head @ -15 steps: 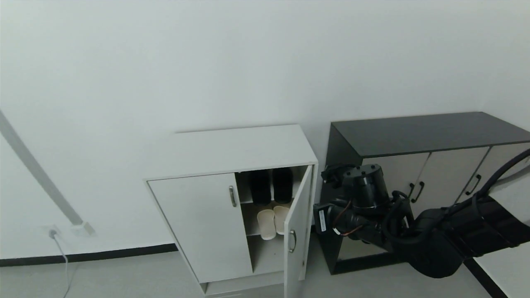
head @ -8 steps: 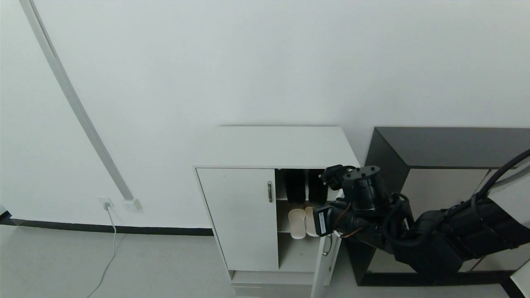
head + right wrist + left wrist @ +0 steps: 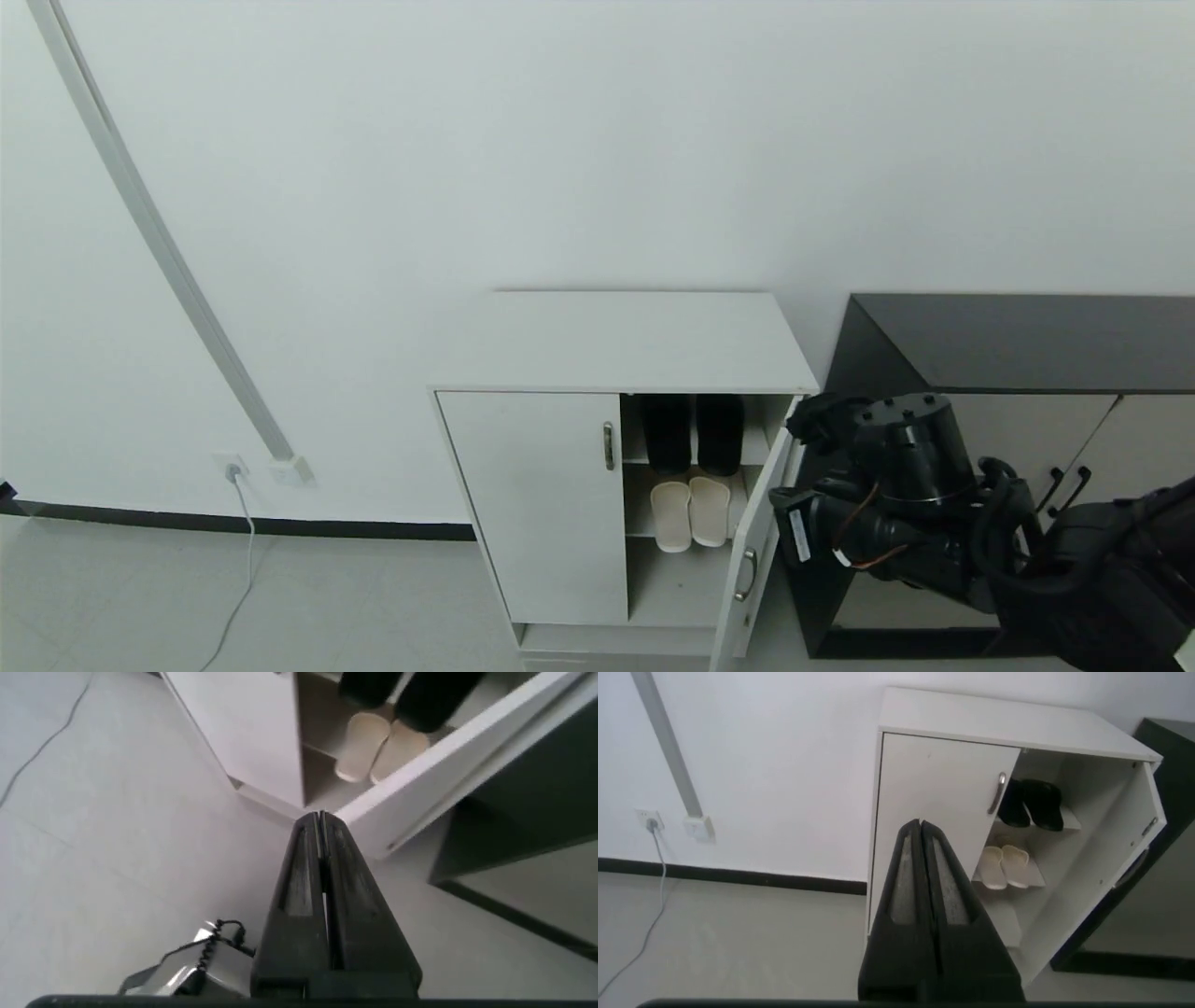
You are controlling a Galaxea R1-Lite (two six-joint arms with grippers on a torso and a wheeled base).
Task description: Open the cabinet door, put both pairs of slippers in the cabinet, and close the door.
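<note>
Door (image 3: 761, 523) of cabinet (image 3: 644, 341) ajar, hinged at 3 o'clock. Black slippers (image 3: 667, 434) on upper shelf (image 3: 631, 461); white slippers (image 3: 670, 516) at 6 o'clock of them, ends near the front. Right hand (image 3: 321, 817) and left hand (image 3: 921, 823) both pressed together, empty. Risk: closing door catches a slipper end, or a glancing push lets it rebound.

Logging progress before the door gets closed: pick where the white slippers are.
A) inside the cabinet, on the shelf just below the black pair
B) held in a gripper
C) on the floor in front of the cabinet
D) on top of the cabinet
A: the white slippers lie on a shelf inside the cabinet, directly under the black slippers, behind the open right door.
</note>
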